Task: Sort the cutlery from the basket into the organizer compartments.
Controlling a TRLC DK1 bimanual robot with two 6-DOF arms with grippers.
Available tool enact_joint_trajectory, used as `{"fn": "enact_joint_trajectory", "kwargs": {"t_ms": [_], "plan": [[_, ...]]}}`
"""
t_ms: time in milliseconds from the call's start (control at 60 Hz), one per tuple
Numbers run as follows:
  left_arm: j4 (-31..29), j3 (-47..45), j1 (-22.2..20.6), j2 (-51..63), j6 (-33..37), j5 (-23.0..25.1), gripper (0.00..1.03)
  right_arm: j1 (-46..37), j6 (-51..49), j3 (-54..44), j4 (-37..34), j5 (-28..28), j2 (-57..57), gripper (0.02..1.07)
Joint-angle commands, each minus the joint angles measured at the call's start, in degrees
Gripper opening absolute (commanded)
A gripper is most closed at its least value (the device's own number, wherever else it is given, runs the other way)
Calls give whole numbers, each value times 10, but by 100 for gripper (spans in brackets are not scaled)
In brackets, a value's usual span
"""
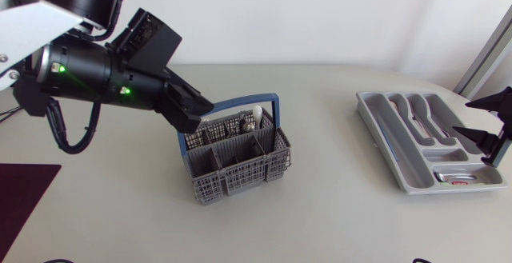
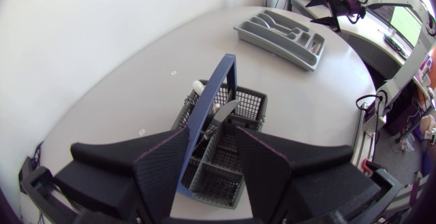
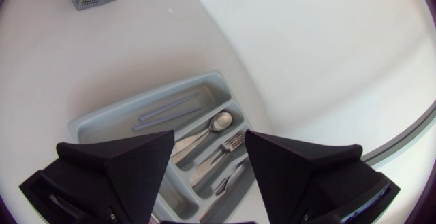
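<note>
The grey cutlery basket (image 1: 240, 167) with a blue handle (image 1: 264, 101) stands mid-table and holds a few pieces, among them a white-tipped one (image 1: 254, 117). My left gripper (image 1: 194, 109) hovers open over its back left corner; in the left wrist view the basket (image 2: 249, 104) and a knife blade (image 2: 222, 115) lie below the spread fingers (image 2: 163, 169). The grey organizer (image 1: 384, 139) lies at the right. My right gripper (image 3: 208, 176) is open above it, over a spoon (image 3: 219, 121), a fork (image 3: 232, 142) and two grey-blue sticks (image 3: 167, 112) in separate compartments.
A dark maroon mat (image 1: 22, 203) lies at the table's front left corner. The organizer's right end sits near the table's right edge (image 1: 480, 185). Bare tabletop (image 1: 328, 159) stretches between basket and organizer.
</note>
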Motion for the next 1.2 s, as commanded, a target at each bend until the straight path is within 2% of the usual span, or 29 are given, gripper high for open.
{"fn": "enact_joint_trajectory", "kwargs": {"t_ms": [0, 367, 600, 700, 817, 883, 1067, 1183], "plan": [[7, -21, 15, -15, 12, 1, 49, 29, 85, -56, 46, 2, -35, 80], [45, -94, 64, -38, 13, 5, 49, 224, 290, -189, 212, 122, -102, 80], [50, -124, 115, -63, 15, 16, 48, 362, 371, -223, 268, 217, -111, 80], [51, -136, 137, -80, 20, 17, 48, 403, 398, -222, 272, 238, -111, 79], [74, -158, 181, -90, 30, 24, 43, 454, 414, -228, 272, 267, -110, 65], [93, -173, 211, -80, 38, 39, 38, 485, 423, -231, 274, 278, -110, 52], [150, -179, 278, -10, 53, 87, 14, 565, 444, -234, 259, 304, -107, 10], [173, -166, 292, 38, 59, 102, 5, 617, 453, -235, 243, 324, -107, 7]]}}
